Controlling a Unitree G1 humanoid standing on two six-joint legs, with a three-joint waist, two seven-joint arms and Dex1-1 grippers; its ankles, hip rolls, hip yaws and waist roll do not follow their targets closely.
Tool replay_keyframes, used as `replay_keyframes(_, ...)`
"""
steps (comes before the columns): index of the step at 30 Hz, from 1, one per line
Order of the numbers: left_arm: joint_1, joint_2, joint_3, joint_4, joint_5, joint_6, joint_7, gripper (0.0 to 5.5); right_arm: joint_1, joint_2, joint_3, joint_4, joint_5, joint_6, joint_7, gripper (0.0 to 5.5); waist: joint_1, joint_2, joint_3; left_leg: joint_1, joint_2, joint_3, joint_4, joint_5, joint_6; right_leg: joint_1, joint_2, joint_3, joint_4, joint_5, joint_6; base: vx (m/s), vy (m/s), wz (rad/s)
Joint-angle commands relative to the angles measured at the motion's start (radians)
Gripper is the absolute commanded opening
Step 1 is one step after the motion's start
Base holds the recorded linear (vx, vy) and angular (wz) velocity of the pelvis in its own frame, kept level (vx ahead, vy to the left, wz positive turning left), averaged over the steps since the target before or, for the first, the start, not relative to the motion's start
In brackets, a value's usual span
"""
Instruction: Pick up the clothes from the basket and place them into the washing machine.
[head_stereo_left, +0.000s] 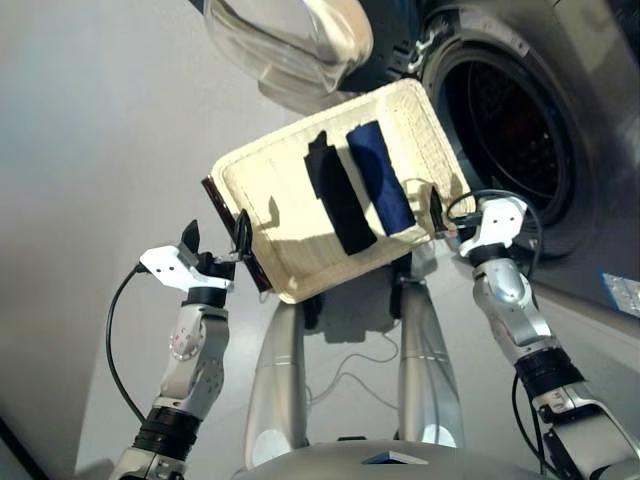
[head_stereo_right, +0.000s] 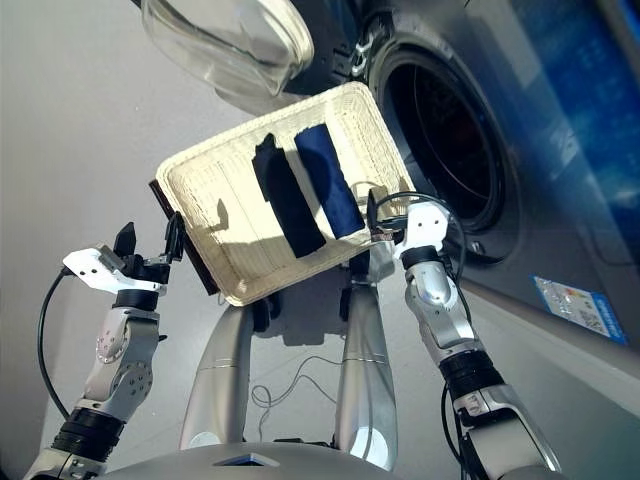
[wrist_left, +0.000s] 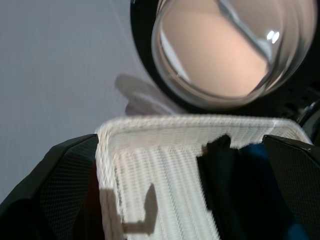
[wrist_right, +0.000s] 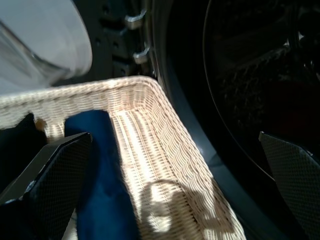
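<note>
The cream wicker basket (head_stereo_left: 290, 250) sits tilted in front of the washing machine (head_stereo_left: 560, 200), whose drum (head_stereo_left: 510, 130) gapes open. Two clothes lie side by side in the basket: a black strip (head_stereo_left: 335, 195) and a navy strip (head_stereo_left: 380, 175). My left gripper (head_stereo_left: 215, 237) is open at the basket's short side with the dark bar (head_stereo_left: 228, 225); in the left wrist view its fingers (wrist_left: 55, 185) straddle the rim (wrist_left: 107, 165). At the opposite end, my right gripper (head_stereo_left: 442, 222) is open by the rim nearest the machine, with that rim between its fingers (wrist_right: 55, 175).
The machine's round door with its clear glass bowl (head_stereo_left: 290, 40) hangs open above the basket's far side. A grey floor (head_stereo_left: 90, 150) spreads to the left. A blue label (head_stereo_right: 575, 305) sits on the machine's front at the right.
</note>
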Motion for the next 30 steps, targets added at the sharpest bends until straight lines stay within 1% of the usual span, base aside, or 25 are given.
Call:
replay_keyframes(1, -0.007, 0.036, 0.041, -0.029, 0.099, -0.060, 0.015, 5.50, 0.028, 0.017, -0.039, -0.061, 0.023, -0.056, 0.019, 5.50, -0.010, -0.031, -0.013, 0.072, -0.036, -0.028, -0.201, 0.158, 0.005, 0.146, 0.013, -0.047, -0.148, 0.067, 0.016, 0.126, -0.019, -0.036)
replay_keyframes(3, -0.002, 0.045, 0.034, -0.022, 0.152, -0.050, 0.025, 5.50, 0.054, 0.018, -0.039, -0.058, 0.013, -0.049, 0.026, 5.50, -0.013, -0.035, -0.016, 0.139, -0.037, -0.036, -0.255, 0.175, 0.003, 0.214, 0.012, -0.056, -0.197, 0.079, 0.018, 0.138, -0.033, -0.044)
replay_keyframes(5, -0.001, 0.059, 0.023, -0.002, 0.226, -0.045, 0.040, 5.50, 0.075, 0.019, -0.040, -0.040, 0.002, -0.042, 0.032, 5.50, -0.013, -0.040, -0.019, 0.211, -0.038, -0.042, -0.309, 0.191, -0.004, 0.289, 0.016, -0.065, -0.243, 0.086, 0.022, 0.141, -0.042, -0.042)
replay_keyframes(8, -0.008, 0.080, 0.005, 0.024, 0.347, -0.026, 0.078, 5.50, 0.096, 0.027, -0.033, -0.027, -0.013, -0.032, 0.035, 5.50, -0.017, -0.043, -0.026, 0.296, -0.040, -0.045, -0.365, 0.205, -0.011, 0.378, 0.015, -0.067, -0.301, 0.102, 0.024, 0.118, -0.023, -0.008)
replay_keyframes(9, -0.011, 0.088, -0.002, 0.027, 0.389, -0.017, 0.088, 5.50, 0.105, 0.032, -0.033, -0.028, -0.013, -0.028, 0.037, 5.50, -0.016, -0.043, -0.029, 0.320, -0.041, -0.047, -0.379, 0.207, -0.012, 0.404, 0.017, -0.066, -0.318, 0.102, 0.024, 0.094, -0.007, -0.027)
replay_keyframes(11, -0.025, 0.109, -0.020, 0.049, 0.523, 0.004, 0.133, 5.50, 0.119, 0.036, -0.038, -0.039, -0.018, -0.021, 0.041, 5.50, -0.019, -0.044, -0.037, 0.369, -0.040, -0.048, -0.411, 0.218, -0.018, 0.453, 0.021, -0.069, -0.348, 0.108, 0.026, 0.085, -0.004, -0.029)
replay_keyframes(12, -0.033, 0.120, -0.028, 0.048, 0.575, 0.005, 0.140, 5.50, 0.125, 0.038, -0.042, -0.040, -0.016, -0.020, 0.046, 5.50, -0.022, -0.044, -0.045, 0.378, -0.040, -0.046, -0.422, 0.224, -0.018, 0.464, 0.021, -0.069, -0.360, 0.111, 0.026, 0.065, 0.002, -0.023)
replay_keyframes(14, -0.052, 0.155, -0.044, 0.046, 0.729, 0.012, 0.162, 5.50, 0.141, 0.042, -0.050, -0.044, -0.017, -0.021, 0.054, 5.50, -0.023, -0.045, -0.055, 0.408, -0.039, -0.044, -0.430, 0.221, -0.018, 0.494, 0.020, -0.074, -0.368, 0.107, 0.027, 0.072, 0.000, -0.011)
replay_keyframes(16, -0.077, 0.181, -0.068, 0.067, 0.865, 0.021, 0.191, 5.50, 0.149, 0.035, -0.050, -0.045, -0.036, -0.021, 0.058, 5.50, -0.023, -0.047, -0.056, 0.430, -0.038, -0.044, -0.425, 0.212, -0.017, 0.517, 0.020, -0.073, -0.366, 0.102, 0.027, 0.034, 0.002, 0.004)
replay_keyframes(18, -0.113, 0.255, -0.099, 0.073, 1.074, 0.035, 0.240, 5.50, 0.156, 0.019, -0.051, -0.062, -0.052, -0.023, 0.066, 5.50, -0.028, -0.044, -0.054, 0.447, -0.037, -0.042, -0.415, 0.195, -0.017, 0.527, 0.022, -0.068, -0.353, 0.090, 0.027, 0.026, 0.012, -0.001)
replay_keyframes(20, -0.148, 0.314, -0.124, 0.089, 1.167, 0.039, 0.263, 5.50, 0.166, 0.000, -0.049, -0.067, -0.050, -0.023, 0.086, 5.50, -0.034, -0.045, -0.056, 0.446, -0.039, -0.037, -0.410, 0.197, -0.016, 0.524, 0.022, -0.062, -0.350, 0.094, 0.027, 0.000, 0.000, 0.000)
replay_keyframes(21, -0.165, 0.355, -0.135, 0.112, 1.219, 0.050, 0.269, 5.50, 0.167, -0.010, -0.043, -0.070, -0.051, -0.022, 0.095, 5.50, -0.039, -0.043, -0.057, 0.447, -0.039, -0.033, -0.407, 0.195, -0.015, 0.522, 0.023, -0.060, -0.347, 0.094, 0.028, 0.000, 0.000, 0.000)
replay_keyframes(23, -0.201, 0.428, -0.156, 0.139, 1.289, 0.053, 0.285, 5.50, 0.172, -0.028, -0.038, -0.083, -0.046, -0.023, 0.114, 5.50, -0.044, -0.043, -0.059, 0.437, -0.040, -0.024, -0.399, 0.191, -0.015, 0.510, 0.024, -0.053, -0.343, 0.095, 0.028, 0.000, 0.000, 0.000)
replay_keyframes(25, -0.255, 0.511, -0.206, 0.181, 1.359, 0.052, 0.289, 5.50, 0.172, -0.055, -0.020, -0.096, -0.043, -0.021, 0.136, 5.50, -0.054, -0.040, -0.061, 0.429, -0.037, -0.015, -0.387, 0.180, -0.015, 0.499, 0.028, -0.046, -0.336, 0.090, 0.029, 0.000, 0.000, 0.000)
replay_keyframes(26, -0.278, 0.527, -0.226, 0.185, 1.365, 0.046, 0.286, 5.50, 0.173, -0.061, -0.012, -0.097, -0.039, -0.020, 0.145, 5.50, -0.057, -0.041, -0.064, 0.419, -0.039, -0.013, -0.386, 0.187, -0.014, 0.490, 0.027, -0.044, -0.338, 0.098, 0.029, 0.000, 0.000, 0.000)
replay_keyframes(28, -0.340, 0.591, -0.298, 0.210, 1.420, 0.043, 0.270, 5.50, 0.176, -0.081, 0.006, -0.102, -0.035, -0.020, 0.165, 5.50, -0.067, -0.038, -0.066, 0.402, -0.037, -0.009, -0.375, 0.185, -0.014, 0.472, 0.030, -0.037, -0.332, 0.098, 0.029, -0.025, 0.020, -0.039)
replay_keyframes(30, -0.402, 0.611, -0.367, 0.229, 1.447, 0.043, 0.256, 5.50, 0.172, -0.088, 0.022, -0.111, -0.032, -0.016, 0.178, 5.50, -0.070, -0.038, -0.062, 0.379, -0.037, -0.006, -0.355, 0.180, -0.013, 0.449, 0.032, -0.034, -0.319, 0.096, 0.028, -0.029, 0.016, 0.001)
